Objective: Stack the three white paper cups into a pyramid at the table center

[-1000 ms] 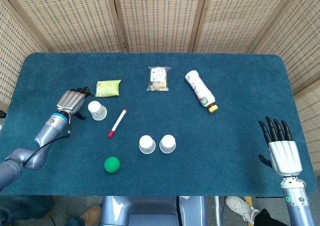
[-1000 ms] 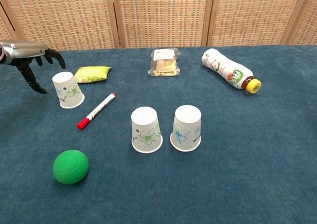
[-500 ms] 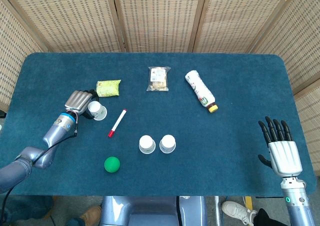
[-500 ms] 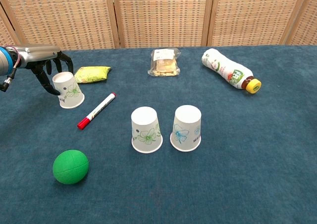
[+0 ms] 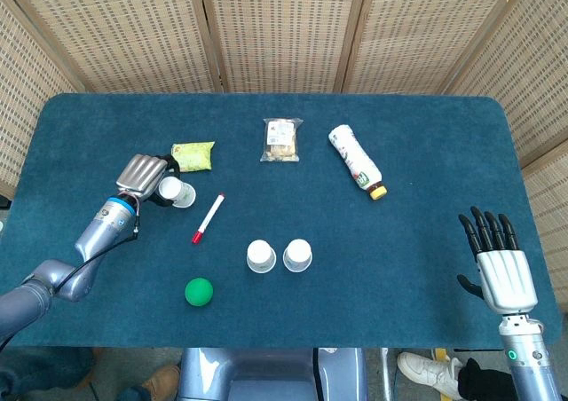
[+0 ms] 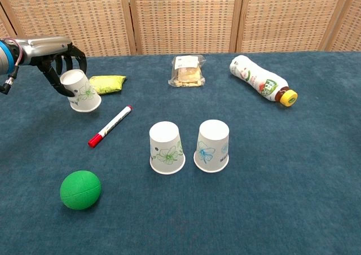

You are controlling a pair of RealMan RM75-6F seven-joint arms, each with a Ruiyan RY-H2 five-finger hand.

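Note:
Two white paper cups stand upside down side by side near the table's middle, the left cup (image 5: 261,256) (image 6: 167,148) and the right cup (image 5: 297,255) (image 6: 212,145). A third cup (image 5: 177,191) (image 6: 82,91) with a flower print is at the left, tilted and lifted off the cloth, and my left hand (image 5: 145,179) (image 6: 56,63) grips it from the side with its fingers wrapped around it. At the table's right front corner my right hand (image 5: 501,264) hovers with its fingers spread and nothing in it; the chest view does not show it.
A red and white marker (image 5: 208,218) (image 6: 109,126) lies between the held cup and the standing pair. A green ball (image 5: 199,292) (image 6: 80,189) sits front left. A yellow-green packet (image 5: 193,155), a snack bag (image 5: 282,139) and a lying bottle (image 5: 356,161) line the far side.
My left hand moved right onto the third cup, closed on it, then lifted and tilted it off the table. The right hand stayed still.

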